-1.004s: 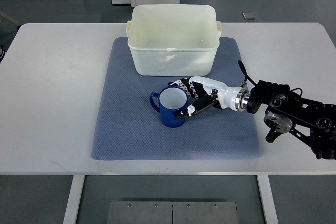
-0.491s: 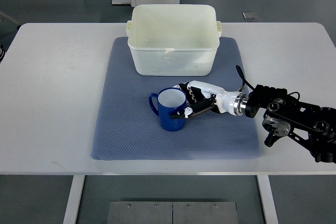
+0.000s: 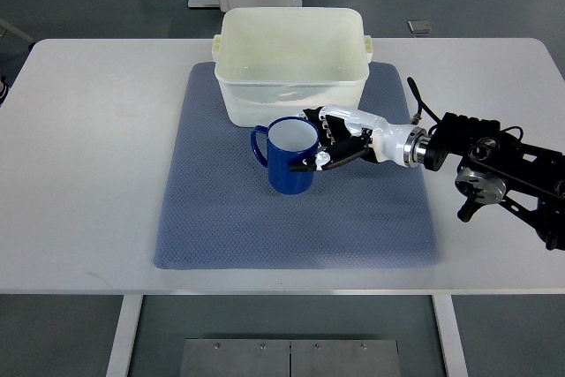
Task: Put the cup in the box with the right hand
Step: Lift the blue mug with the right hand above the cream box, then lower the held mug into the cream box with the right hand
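Blue cup [image 3: 291,163] upright over the mat [image 3: 212,209], just in front of the box [image 3: 291,64] — near its front wall, handle pointing left, away from the arm. Whether lifted clear of the mat or resting on it: cannot tell from above.

Right hand [image 3: 340,143] reaching in from the right edge, closed on the cup's right side. Fingers [image 3: 320,162] wrapped round the wall nearest the arm, one dark tip lying across the front below the rim, the others curled along the side toward the box. A narrow, holding grasp, not a spread one. Left hand nowhere in the picture.

Handling, as a judgement: rigid, hard-walled, probably ceramic or thick plastic — no give under pressure, so no crushing risk, but smooth and likely slick against hard fingertips. Looks empty, so moderate weight at most. Breakable if dropped from height onto the tabletop [image 3: 88,130] or knocked against the box rim. Best held as now, round the body opposite the handle, squeezing across the wall; handle too small a loop for these fingers.

Box open-topped and apparently empty, with room inside for the cup.
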Robot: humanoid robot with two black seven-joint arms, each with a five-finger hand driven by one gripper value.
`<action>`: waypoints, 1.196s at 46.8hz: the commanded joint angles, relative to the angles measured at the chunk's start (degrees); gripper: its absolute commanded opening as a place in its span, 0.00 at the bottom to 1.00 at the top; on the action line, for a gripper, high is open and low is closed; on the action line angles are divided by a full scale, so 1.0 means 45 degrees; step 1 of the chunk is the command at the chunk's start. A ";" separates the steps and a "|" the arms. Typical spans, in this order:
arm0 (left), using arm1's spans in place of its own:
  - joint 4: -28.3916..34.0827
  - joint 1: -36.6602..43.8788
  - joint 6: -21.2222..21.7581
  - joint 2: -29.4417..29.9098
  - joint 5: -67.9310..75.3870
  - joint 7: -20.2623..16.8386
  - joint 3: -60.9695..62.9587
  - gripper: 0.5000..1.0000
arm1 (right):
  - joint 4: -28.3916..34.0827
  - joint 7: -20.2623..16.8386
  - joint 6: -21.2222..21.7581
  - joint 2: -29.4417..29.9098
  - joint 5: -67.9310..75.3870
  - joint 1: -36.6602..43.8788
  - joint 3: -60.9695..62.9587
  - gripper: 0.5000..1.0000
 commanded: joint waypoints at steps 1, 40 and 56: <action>0.0000 0.0002 0.0000 0.0000 0.0000 0.0003 -0.0012 1.00 | 0.0198 -0.0004 0.0004 -0.0336 0.0096 0.0267 0.0015 0.00; 0.0000 0.0002 0.0000 0.0000 0.0000 0.0003 -0.0013 1.00 | -0.1557 -0.0902 -0.0093 -0.1042 0.3123 0.4408 -0.0121 0.00; 0.0000 0.0002 0.0000 0.0000 0.0000 0.0003 -0.0012 1.00 | -0.4604 -0.1234 -0.0698 0.1479 0.3123 0.4663 -0.0082 0.00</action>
